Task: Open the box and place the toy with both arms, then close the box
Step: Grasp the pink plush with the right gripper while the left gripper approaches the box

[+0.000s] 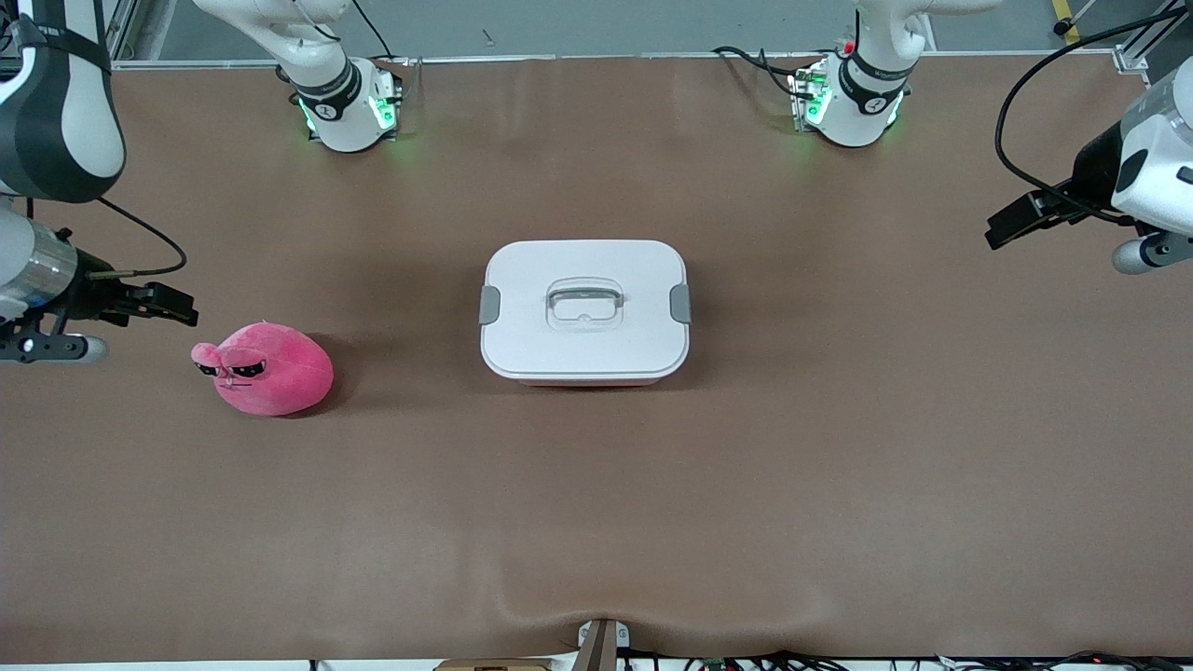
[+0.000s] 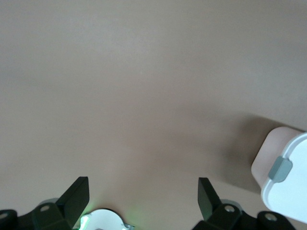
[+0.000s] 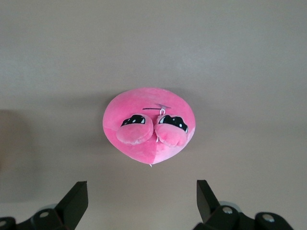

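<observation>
The box (image 1: 585, 312) sits shut in the middle of the table, with a white lid, a grey clip (image 1: 489, 305) at each end and a clear recessed handle (image 1: 584, 306). One corner of it with a clip shows in the left wrist view (image 2: 288, 177). The pink plush toy (image 1: 266, 368) lies toward the right arm's end of the table, a little nearer the front camera than the box. It also shows in the right wrist view (image 3: 148, 124). My right gripper (image 1: 172, 306) (image 3: 141, 194) is open and empty high above the toy. My left gripper (image 1: 1011, 224) (image 2: 142, 191) is open and empty over bare table toward the left arm's end.
The brown table cover (image 1: 839, 466) spreads all round the box. The right arm's base (image 1: 345, 102) and the left arm's base (image 1: 853, 102) stand at the table's edge farthest from the front camera. A small mount (image 1: 601, 643) sits at the nearest edge.
</observation>
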Controlling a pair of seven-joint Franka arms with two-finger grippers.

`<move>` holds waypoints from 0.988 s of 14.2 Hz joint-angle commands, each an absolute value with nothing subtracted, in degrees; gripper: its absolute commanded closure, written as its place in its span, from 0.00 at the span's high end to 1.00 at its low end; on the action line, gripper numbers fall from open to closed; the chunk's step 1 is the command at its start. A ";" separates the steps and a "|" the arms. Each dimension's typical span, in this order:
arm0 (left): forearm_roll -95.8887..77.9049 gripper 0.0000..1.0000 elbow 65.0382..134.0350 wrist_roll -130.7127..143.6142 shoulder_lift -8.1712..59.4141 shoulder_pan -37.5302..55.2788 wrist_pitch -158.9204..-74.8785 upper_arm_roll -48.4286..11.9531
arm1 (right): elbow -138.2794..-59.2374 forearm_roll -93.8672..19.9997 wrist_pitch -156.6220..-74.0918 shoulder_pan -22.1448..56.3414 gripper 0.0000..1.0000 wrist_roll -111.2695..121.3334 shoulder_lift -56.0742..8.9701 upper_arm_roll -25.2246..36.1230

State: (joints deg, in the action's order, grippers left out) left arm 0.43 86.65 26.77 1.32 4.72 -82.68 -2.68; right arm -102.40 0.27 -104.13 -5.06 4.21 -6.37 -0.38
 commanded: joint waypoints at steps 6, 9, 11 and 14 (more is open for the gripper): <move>-0.88 1.00 86.04 34.09 5.44 5.63 -81.04 -10.27 | -105.19 0.88 -110.46 -3.25 1.00 4.66 -12.13 -0.35; -0.79 1.00 85.96 39.98 7.90 6.06 -80.94 -13.70 | -106.35 0.88 -112.50 -3.25 1.00 3.96 -12.91 -0.35; -0.79 1.00 85.52 40.87 8.78 6.50 -81.21 -13.97 | -106.61 0.88 -112.41 -3.25 1.00 3.96 -13.10 -0.35; -0.88 1.00 85.52 41.04 8.96 6.94 -81.30 -13.97 | -107.40 0.88 -112.32 -3.25 0.97 3.96 -13.18 -0.35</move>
State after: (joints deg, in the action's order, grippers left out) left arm 0.09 86.88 40.45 8.70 6.76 -81.86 -14.10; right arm -106.40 0.27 -111.86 -3.41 4.20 -13.59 -0.40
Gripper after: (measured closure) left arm 0.000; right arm 0.004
